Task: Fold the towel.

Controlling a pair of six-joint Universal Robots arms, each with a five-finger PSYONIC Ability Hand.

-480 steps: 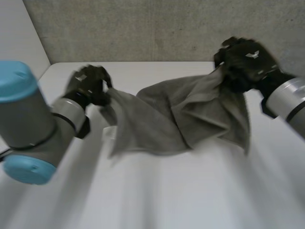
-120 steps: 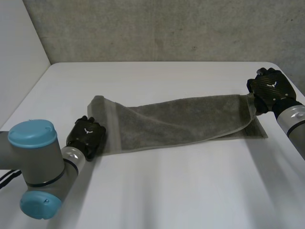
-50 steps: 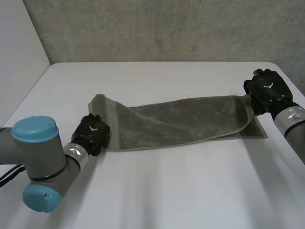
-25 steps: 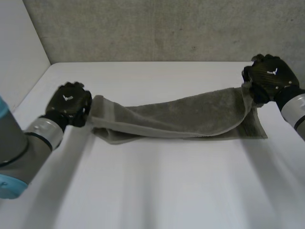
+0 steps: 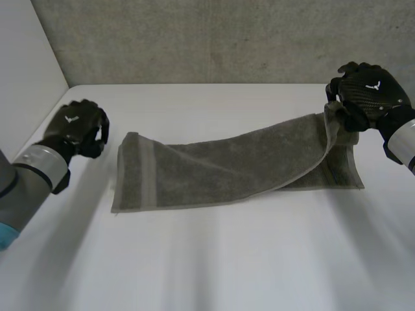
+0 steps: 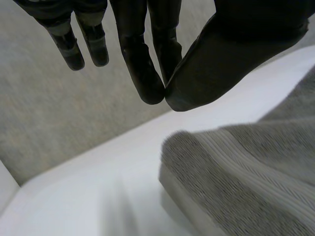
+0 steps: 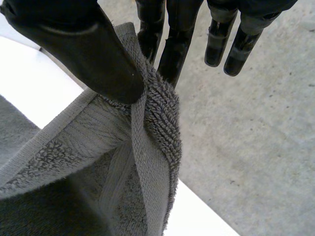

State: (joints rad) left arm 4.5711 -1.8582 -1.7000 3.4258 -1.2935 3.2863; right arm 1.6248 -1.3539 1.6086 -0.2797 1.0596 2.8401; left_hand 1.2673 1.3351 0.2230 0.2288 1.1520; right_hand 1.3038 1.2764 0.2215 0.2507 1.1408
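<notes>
One grey towel — long, corner aloft

One towel, two hands, one table

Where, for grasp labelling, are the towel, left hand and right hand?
towel (image 5: 214,168), head view, middle of the cloth
left hand (image 5: 76,126), head view, back of the hand
right hand (image 5: 371,91), head view, back of the hand

Plain grey towel; white table; speckled grey wall.
</notes>
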